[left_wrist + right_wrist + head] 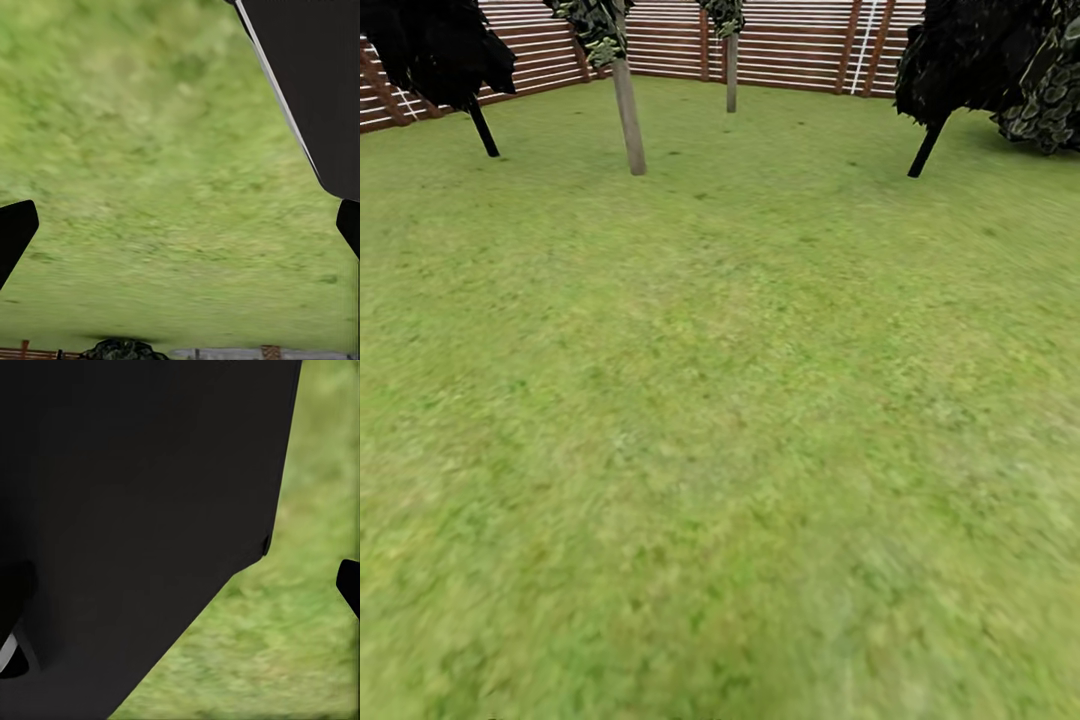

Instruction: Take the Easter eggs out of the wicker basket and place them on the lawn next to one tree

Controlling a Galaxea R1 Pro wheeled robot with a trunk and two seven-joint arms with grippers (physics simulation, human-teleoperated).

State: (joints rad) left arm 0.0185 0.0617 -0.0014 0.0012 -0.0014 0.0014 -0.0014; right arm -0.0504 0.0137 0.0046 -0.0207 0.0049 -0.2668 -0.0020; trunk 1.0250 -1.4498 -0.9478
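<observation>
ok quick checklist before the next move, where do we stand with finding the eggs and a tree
1. Route ahead: ok. The lawn lies open up to the trees in the head view.
2. Candidate tree: ok. A pale-trunked tree stands ahead left, a second pale trunk behind it by the slatted fence.
3. Basket and eggs located: not ok. No picture shows them, so look around first.
4. Left hand free: ok. Its fingertips sit far apart at the picture's edges with bare grass between them.
5. Right hand free: cannot tell. A dark body covers most of the right wrist view.
</observation>
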